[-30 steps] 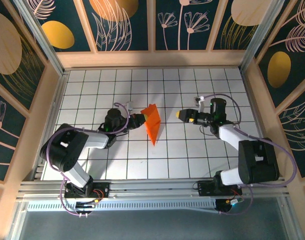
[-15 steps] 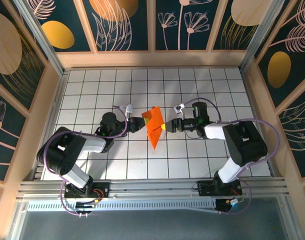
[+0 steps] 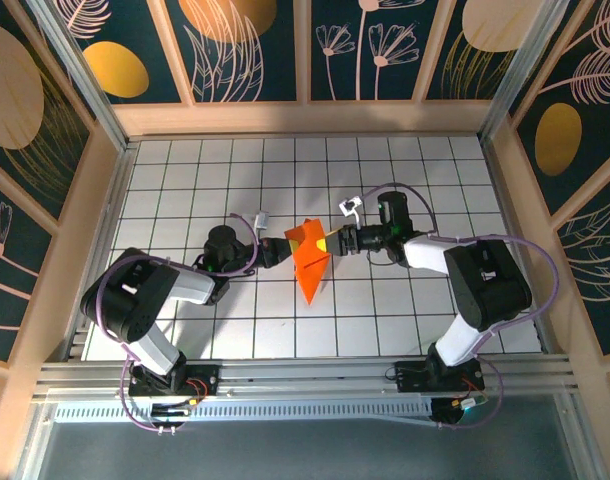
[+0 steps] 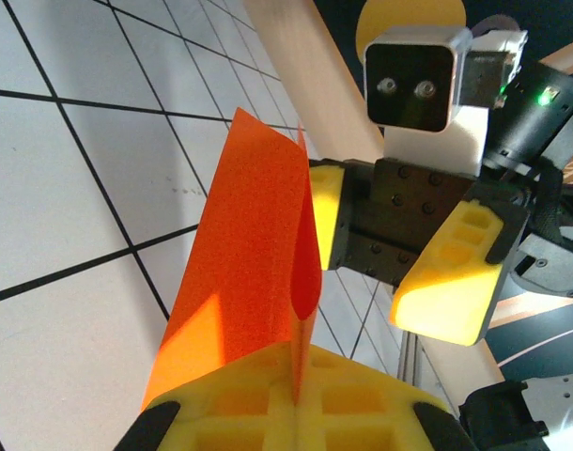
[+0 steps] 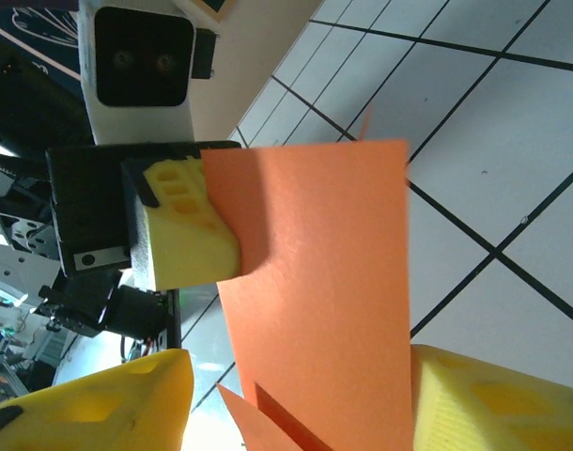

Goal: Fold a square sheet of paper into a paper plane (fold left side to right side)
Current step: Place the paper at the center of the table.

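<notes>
Here, the folded orange sheet of paper point(image 3: 307, 265) sits at the middle of the grid table point(image 3: 385, 320), its tip pointing nearward. The left gripper point(image 3: 282, 250) is clenched on the sheet's left edge. The right gripper point(image 3: 326, 243) is unclenched, straddling the right edge.

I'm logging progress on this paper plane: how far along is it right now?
Done: the orange paper is already creased into a pointed, layered wedge. In hand: the left gripper is shut on one edge, holding it upright, while the right gripper straddles the opposite edge with open jaws. Left: closing that grip and, as it looks, the remaining folds toward a narrow dart.
</notes>
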Robot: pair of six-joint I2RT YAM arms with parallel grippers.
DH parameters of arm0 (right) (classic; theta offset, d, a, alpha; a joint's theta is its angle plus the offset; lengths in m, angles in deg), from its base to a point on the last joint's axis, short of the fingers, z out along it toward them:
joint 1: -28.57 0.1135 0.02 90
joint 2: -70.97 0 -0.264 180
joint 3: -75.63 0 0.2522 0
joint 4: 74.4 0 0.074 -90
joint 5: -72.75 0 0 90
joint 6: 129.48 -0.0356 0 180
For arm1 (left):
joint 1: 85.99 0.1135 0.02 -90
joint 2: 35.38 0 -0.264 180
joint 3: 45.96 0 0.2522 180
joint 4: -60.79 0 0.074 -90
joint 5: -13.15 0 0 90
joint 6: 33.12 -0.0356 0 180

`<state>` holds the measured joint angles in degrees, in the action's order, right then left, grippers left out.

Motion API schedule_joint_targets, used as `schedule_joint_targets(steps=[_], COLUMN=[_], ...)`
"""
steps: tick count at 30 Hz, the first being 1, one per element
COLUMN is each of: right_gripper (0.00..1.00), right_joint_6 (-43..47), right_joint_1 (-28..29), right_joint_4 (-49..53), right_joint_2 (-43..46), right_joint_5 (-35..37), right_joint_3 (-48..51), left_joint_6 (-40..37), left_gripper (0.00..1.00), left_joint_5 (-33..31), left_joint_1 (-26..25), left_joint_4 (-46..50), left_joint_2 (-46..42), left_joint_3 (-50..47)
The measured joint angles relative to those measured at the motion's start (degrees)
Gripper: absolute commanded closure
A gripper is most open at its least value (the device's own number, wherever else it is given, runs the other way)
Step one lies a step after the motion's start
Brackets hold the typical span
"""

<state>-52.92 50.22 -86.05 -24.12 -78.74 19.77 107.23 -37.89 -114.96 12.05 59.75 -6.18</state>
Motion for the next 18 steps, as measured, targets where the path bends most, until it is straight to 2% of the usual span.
schedule_joint_targets(steps=[6, 12, 14, 18], right_gripper=[0.49, 0.59, 0.66, 0.92], right_joint_6=[1.4, 1.99, 2.43, 2.51], right_joint_1=[0.0, 0.0, 0.0, 0.0], right_joint_4=[3.02, 4.61, 5.11, 6.86], right_joint_2=[0.0, -0.02, -0.31, -1.49], right_joint_5=[0.5, 1.68, 2.16, 4.33], right_joint_3=[-1.79, -3.04, -3.45, -4.44], left_joint_6=[-0.22, -0.22, -0.22, -0.35], left_gripper=[1.0, 1.0, 1.0, 0.88], left_joint_5=[0.02, 0.04, 0.04, 0.0], left_joint_1=[0.0, 0.0, 0.0, 0.0], left_joint_4=[0.2, 0.17, 0.15, 0.17], left_joint_2=[1.46, 2.23, 2.23, 3.15], left_joint_3=[0.22, 0.24, 0.22, 0.24])
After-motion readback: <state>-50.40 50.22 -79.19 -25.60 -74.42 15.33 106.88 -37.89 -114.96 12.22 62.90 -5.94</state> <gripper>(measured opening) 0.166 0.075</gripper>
